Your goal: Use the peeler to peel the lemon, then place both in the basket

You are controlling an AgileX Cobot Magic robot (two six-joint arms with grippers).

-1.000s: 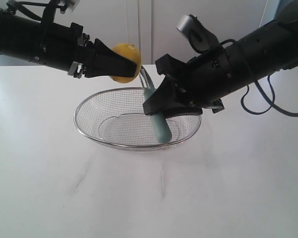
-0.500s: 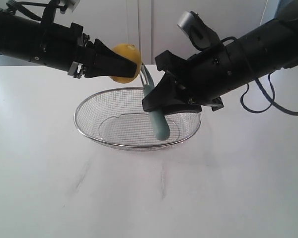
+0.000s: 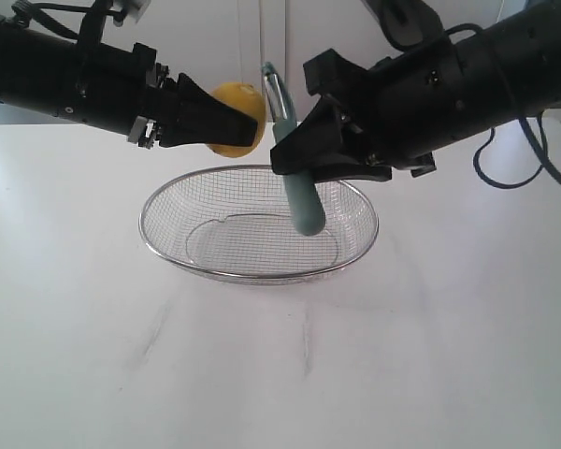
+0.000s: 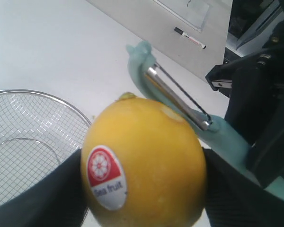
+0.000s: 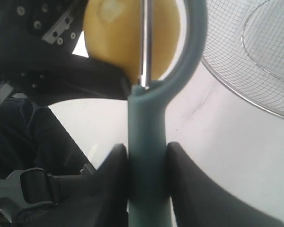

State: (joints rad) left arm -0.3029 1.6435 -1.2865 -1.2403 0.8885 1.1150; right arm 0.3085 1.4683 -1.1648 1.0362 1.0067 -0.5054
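The yellow lemon (image 3: 241,118) hangs above the far rim of the wire basket (image 3: 168,245), clamped in my left gripper (image 3: 226,123). Its red-and-white sticker (image 4: 104,176) faces the left wrist camera, and black fingers (image 4: 57,194) press both sides of the lemon (image 4: 144,161). My right gripper (image 3: 294,164) is shut on the pale teal peeler (image 3: 299,201), held upright with its blade head (image 3: 276,89) right beside the lemon. In the right wrist view the peeler's handle (image 5: 147,156) sits between the fingers and the blade (image 5: 145,42) lies against the lemon (image 5: 118,33).
The basket (image 5: 255,61) rests on a white table (image 3: 280,374) below both grippers. White cabinet doors (image 3: 290,37) stand behind. A marker pen (image 4: 189,38) lies on a far surface in the left wrist view.
My right gripper has risen with the peeler, lifting its head from beside the lemon's lower part to alongside and above it. The left gripper and lemon have stayed still.
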